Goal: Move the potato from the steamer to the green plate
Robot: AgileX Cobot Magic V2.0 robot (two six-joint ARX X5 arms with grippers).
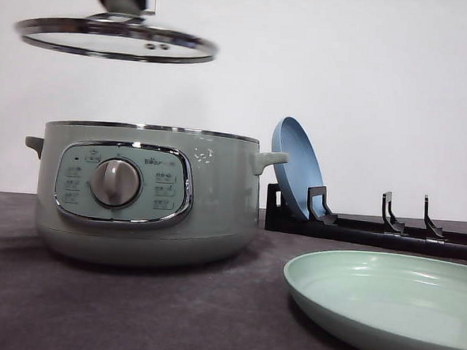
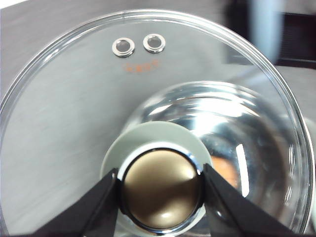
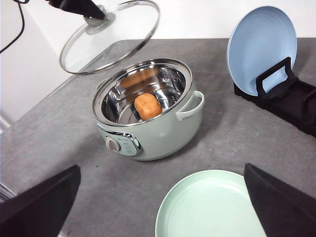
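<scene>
On steamer (image 1: pixel 216 198) panel, small, unreadable print.

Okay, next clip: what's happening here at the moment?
The left pincer grips the glass lid by its knob, holding it in the air above the steamer, which stands open. The potato sits inside the steamer's metal bowl. The right pincer is open, above the table near the green plate, which holds nothing.
</scene>
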